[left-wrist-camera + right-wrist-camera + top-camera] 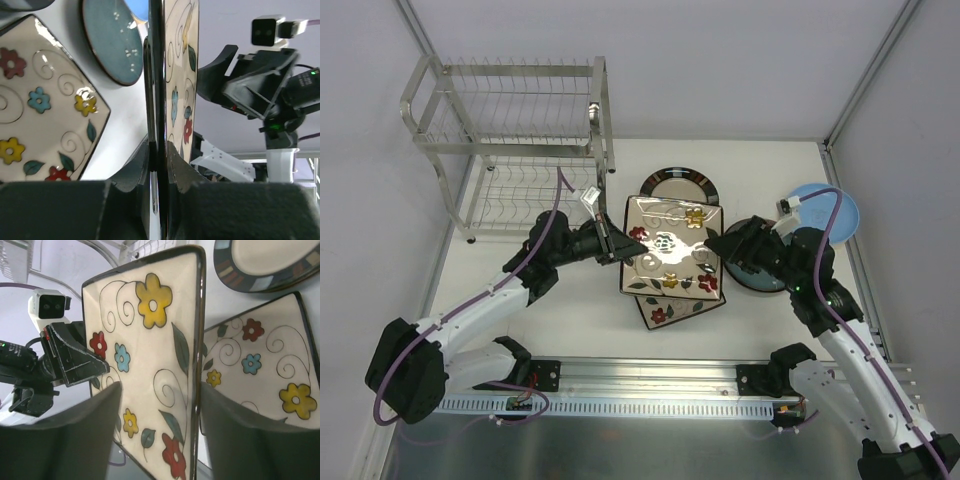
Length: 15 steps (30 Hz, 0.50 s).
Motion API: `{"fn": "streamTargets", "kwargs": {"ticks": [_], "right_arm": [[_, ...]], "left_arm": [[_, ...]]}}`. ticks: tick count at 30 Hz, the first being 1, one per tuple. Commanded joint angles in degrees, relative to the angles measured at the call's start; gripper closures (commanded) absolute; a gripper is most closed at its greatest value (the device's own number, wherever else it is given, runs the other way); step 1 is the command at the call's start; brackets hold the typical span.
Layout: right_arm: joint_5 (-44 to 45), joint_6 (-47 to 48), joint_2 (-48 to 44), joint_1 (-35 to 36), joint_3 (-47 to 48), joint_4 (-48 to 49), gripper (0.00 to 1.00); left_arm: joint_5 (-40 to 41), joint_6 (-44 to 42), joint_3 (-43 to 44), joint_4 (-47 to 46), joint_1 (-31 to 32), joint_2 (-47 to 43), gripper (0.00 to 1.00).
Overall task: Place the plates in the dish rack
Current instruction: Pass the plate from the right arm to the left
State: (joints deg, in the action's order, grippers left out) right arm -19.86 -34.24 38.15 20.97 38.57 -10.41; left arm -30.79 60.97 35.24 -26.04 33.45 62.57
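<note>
No legible writing.
No words, numbers or brand marks could be read in any view; the square floral plate (150, 365) bore only painted flowers, leaves and swirls.

Counted five plates in all: two square floral, namely raised square floral plate (670, 245) and flat square floral plate (665, 312); one round dark-rimmed cream plate (678, 184); one dark teal plate (760, 286); one light blue plate (840, 215). Logged one dish rack (510, 147), two tiers. Noted two grippers: left gripper (617, 243), right gripper (712, 243).
</note>
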Motion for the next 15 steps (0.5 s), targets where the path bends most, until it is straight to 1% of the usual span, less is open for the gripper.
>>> {"fn": "streamTargets", "kwargs": {"ticks": [1,3,4,6,7,8,10,14,15], "right_arm": [[0.52,4.26,-1.24,0.21,3.44,-1.87,0.28],[1.48,6.54,-1.33,0.12,4.49,-3.9,0.21],[1.92,7.42,-1.33,0.12,5.72,-6.17,0.15],[3.32,9.01,-1.33,0.12,7.04,-8.56,0.11],[3.77,10.58,-1.41,0.21,7.66,-10.83,0.07],[4.21,11.64,-1.41,0.12,8.45,-11.9,0.06],[5.61,13.75,-1.5,0.12,10.47,-15.14,0.01],[8.78,16.74,-2.11,0.21,13.64,-19.46,0.0],[10.17,17.36,-2.29,0.12,15.03,-20.16,0.0]], "left_arm": [[0.81,-4.71,6.32,-2.63,0.39,-4.03,1.0],[0.81,-6.29,8.34,-0.07,0.38,-4.38,1.0],[0.9,-8.39,8.96,2.98,0.39,-4.82,1.0],[0.99,-10.6,11.15,5.73,0.39,-5.35,1.0],[1.16,-13.04,11.86,7.04,0.3,-5.96,1.0],[1.25,-14.46,12.65,10.02,0.38,-6.22,1.0],[0.99,-18.49,15.2,12.32,0.38,-7.1,1.0],[1.08,-23.69,19.33,16.72,0.39,-8.34,1.0],[1.25,-24.66,21.51,18.64,0.39,-8.42,1.0]]}}
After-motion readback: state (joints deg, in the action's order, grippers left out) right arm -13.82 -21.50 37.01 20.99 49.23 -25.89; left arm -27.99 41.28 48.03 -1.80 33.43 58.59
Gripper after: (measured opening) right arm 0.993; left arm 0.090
